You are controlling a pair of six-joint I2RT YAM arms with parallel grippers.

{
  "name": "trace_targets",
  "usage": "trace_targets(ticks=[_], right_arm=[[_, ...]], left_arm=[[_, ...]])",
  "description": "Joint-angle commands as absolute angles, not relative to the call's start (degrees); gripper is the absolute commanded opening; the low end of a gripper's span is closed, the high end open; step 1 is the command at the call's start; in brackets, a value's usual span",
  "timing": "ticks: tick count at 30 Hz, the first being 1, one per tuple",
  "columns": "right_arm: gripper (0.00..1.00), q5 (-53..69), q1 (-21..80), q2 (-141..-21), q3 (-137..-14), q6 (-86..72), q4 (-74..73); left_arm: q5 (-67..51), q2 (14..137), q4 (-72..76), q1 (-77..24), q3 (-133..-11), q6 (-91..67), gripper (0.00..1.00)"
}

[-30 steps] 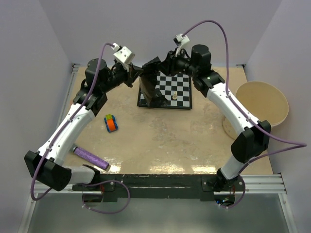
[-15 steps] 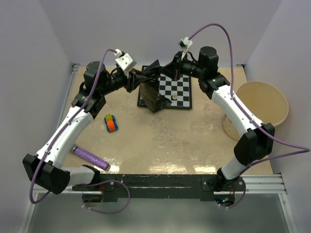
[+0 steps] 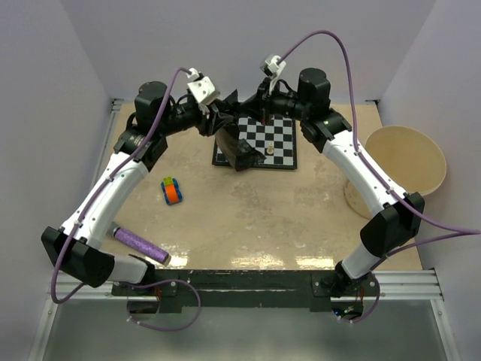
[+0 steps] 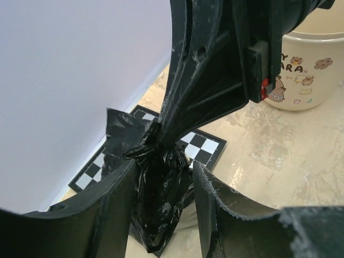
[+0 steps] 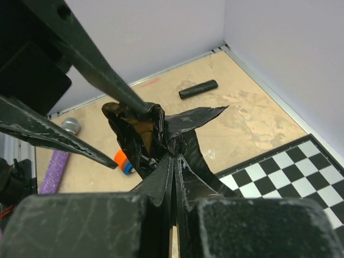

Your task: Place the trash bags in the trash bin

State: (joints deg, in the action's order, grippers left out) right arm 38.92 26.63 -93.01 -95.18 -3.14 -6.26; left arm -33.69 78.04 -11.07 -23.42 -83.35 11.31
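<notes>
Right gripper is clamped tight on the crumpled glossy black plastic trash bag above the checkered chessboard, well apart from the round cream plastic bin, while the left gripper stands parted around it.

The right gripper, at 6 o'clock, has its jaws pressed together on a pinch of the trash bag, whose crumpled black film bunches at centre. The left gripper reaches in from 10 o'clock, jaws spread. On the tabletop are a black roll at 12, a purple roll at 9 and a chessboard at 4.
</notes>
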Motion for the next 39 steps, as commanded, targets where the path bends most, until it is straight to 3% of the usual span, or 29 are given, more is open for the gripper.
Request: trace_targets(ticks=[1, 3, 11, 22, 35, 39], right_arm=[[0.0, 34.72, 26.63, -91.67, -96.95, 1.82, -8.35], [0.0, 33.84, 26.63, -91.5, -97.12, 2.81, -9.05], [0.0, 31.99, 27.25, -90.88, -97.56, 6.06, -11.07], [0.0, 31.73, 29.27, -90.7, -98.08, 8.26, -11.6], [0.0, 30.67, 29.27, -90.53, -97.03, 8.53, -11.69], [0.0, 30.5, 29.27, -90.97, -96.77, 8.09, -11.69]], left_arm=[[-34.63, 79.28, -13.97, -23.99, -89.29, 16.25, 0.62], [-33.23, 79.63, -16.77, -23.99, -91.22, 18.36, 0.72], [-29.43, 79.98, -26.61, -24.08, -96.5, 32.67, 0.73], [-29.8, 91.31, -39.63, -27.16, -108.36, 41.21, 0.56], [-23.82, 91.67, -42.8, -28.56, -107.67, 45.44, 0.26], [-21.1, 89.48, -39.56, -28.56, -106.27, 43.77, 0.32]])
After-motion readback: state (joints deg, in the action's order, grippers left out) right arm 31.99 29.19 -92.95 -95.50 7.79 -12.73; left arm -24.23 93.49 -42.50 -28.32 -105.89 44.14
